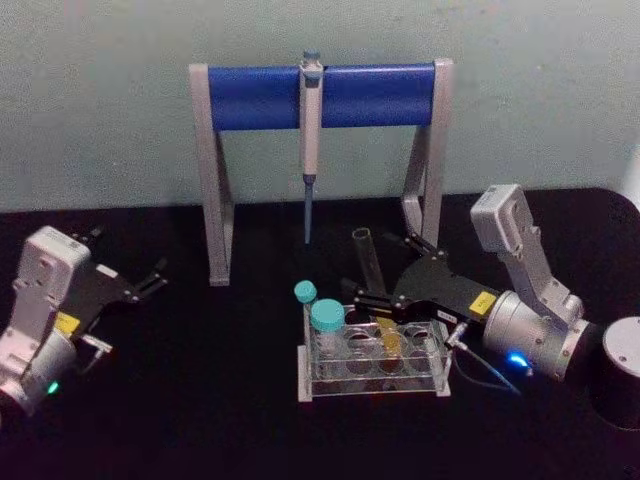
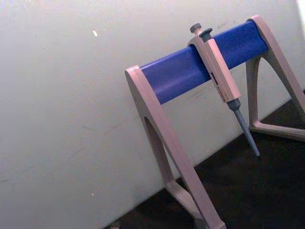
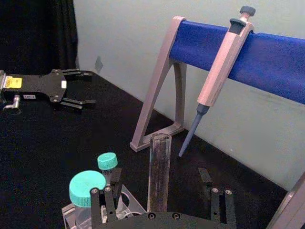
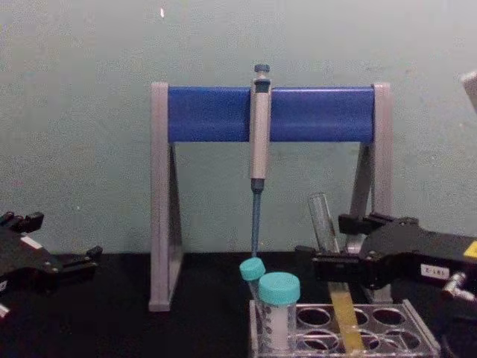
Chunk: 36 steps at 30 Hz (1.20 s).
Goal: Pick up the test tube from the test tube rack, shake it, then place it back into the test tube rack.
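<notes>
The test tube rack (image 1: 372, 384) holds the test tube (image 1: 371, 275), which leans with its yellow liquid down among the holes. The right gripper (image 1: 378, 263) straddles its upper part, fingers spread wide on either side; the left gripper (image 1: 128, 258) rests open, well apart on the left

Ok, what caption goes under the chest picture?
Right tool open around the test tube in the test tube rack; left tool parked aside.

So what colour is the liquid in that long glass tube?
Yellow, sitting low in the test tube; the chest view shows it best.
</notes>
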Each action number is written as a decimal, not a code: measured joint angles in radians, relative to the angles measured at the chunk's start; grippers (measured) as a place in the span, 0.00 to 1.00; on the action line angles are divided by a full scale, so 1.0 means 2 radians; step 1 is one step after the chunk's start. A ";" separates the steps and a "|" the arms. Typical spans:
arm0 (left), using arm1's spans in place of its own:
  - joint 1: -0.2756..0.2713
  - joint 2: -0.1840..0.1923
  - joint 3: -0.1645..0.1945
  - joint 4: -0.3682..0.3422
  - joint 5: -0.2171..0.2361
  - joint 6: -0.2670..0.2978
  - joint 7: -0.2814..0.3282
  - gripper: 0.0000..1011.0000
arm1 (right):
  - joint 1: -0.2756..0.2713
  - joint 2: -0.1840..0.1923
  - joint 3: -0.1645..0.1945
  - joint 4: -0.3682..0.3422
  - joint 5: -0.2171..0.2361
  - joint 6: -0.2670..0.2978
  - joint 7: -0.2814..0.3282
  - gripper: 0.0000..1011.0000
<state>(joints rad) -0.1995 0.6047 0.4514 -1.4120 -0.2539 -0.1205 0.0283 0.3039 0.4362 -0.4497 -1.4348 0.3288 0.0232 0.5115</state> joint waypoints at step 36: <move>0.000 0.000 0.000 0.000 0.000 0.000 0.000 0.99 | -0.001 0.001 0.000 -0.001 0.001 -0.001 0.000 0.74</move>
<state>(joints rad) -0.1996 0.6047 0.4514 -1.4120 -0.2539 -0.1205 0.0282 0.3027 0.4374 -0.4494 -1.4360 0.3304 0.0216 0.5107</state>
